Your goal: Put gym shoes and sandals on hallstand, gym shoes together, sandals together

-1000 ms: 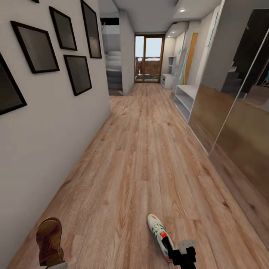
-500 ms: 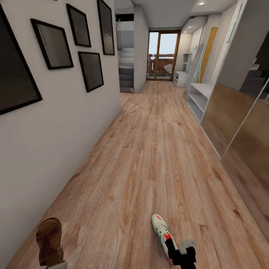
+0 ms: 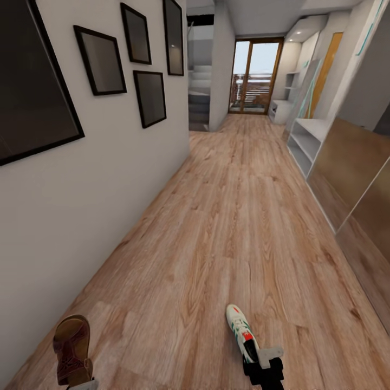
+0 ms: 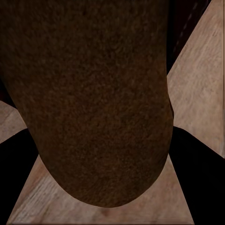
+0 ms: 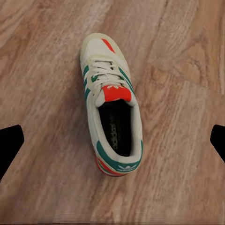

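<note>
The left gripper pinches a sandal. The right gripper is spread above a gym shoe on the floor. Lower it squarely, straddling the shoe's sides behind the laces, then close.

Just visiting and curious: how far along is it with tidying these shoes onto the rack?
Done: nothing visible; the hallstand shelves look bare. In hand: the left hand grips one brown sandal; the open right hand hovers over a gym shoe on the corridor floor. Left: racking both, plus the other sandal and gym shoe.
</note>
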Available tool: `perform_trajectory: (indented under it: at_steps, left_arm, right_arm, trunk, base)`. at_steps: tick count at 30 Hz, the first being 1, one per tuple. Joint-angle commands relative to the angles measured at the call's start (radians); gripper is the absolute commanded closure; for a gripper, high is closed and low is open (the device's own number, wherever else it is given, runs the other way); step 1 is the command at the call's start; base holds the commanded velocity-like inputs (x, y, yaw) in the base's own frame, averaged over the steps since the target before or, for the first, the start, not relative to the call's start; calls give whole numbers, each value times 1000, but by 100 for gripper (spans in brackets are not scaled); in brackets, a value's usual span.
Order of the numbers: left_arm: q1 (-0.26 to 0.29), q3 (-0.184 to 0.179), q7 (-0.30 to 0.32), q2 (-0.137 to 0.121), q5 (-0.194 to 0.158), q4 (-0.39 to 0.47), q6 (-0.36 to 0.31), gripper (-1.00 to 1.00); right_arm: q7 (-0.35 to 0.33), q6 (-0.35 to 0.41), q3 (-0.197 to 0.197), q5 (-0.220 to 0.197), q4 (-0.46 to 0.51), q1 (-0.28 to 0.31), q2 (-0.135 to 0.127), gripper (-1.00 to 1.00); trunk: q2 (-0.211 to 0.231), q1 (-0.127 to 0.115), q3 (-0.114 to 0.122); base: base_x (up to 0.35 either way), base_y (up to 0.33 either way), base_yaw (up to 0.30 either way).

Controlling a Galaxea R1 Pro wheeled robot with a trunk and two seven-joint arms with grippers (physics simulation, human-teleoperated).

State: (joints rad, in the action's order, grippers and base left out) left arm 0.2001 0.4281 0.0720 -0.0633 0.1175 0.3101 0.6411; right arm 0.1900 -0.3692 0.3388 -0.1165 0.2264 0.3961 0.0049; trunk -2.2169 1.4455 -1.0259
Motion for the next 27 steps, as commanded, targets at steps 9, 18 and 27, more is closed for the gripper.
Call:
perform_trajectory:
  at_steps: [9, 18, 27]
  left_arm:
    - [19, 2, 12, 0, 14, 18, -30, 100]
    - [271, -8, 15, 4, 20, 61, -302, 100]
    - [440, -148, 18, 30, 41, 85, -444, 100]
  right_arm:
    - [0, 3, 7, -7, 28, 1, -6, -100]
    - [0, 192, 6, -6, 182, 39, -16, -100]
    - [-1, 331, 12, -4, 322, 92, -19, -100]
  trunk:
    - [0, 0, -2]
    - [0, 0, -2]
    - [0, 0, -2]
  base:
    - [-26, -16, 17]
    - [0, 0, 0]
    - [66, -27, 0]
